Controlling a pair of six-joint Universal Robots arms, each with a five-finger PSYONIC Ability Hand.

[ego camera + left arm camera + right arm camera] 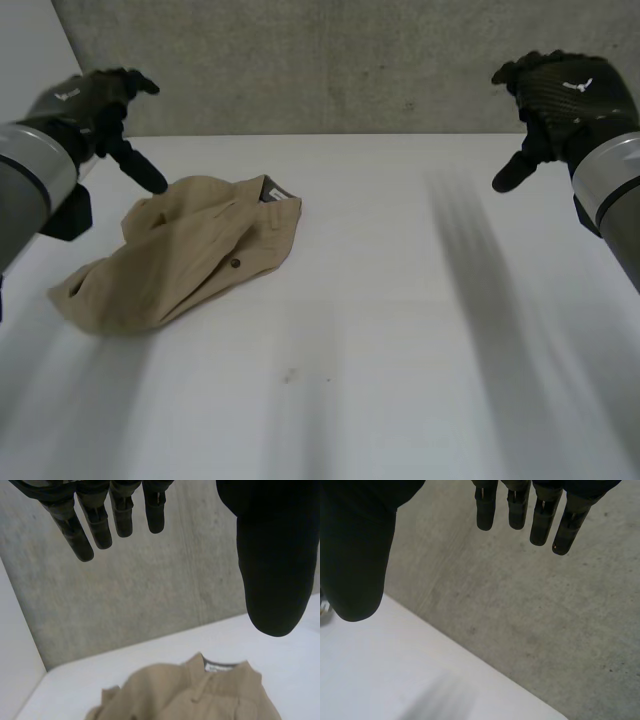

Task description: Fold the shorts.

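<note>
Shorts of tan woven cloth [180,255] lie crumpled on the left half of the white table [400,350], waistband towards the grey concrete wall [330,60]. A small dark button [235,264] shows near the garment's middle. The left hand [90,105] hovers above the far left edge of the shorts, fingers extended, thumb spread, holding nothing. The right hand [560,95] hovers over the table's right side, well apart from the shorts, fingers likewise extended and empty.
</note>
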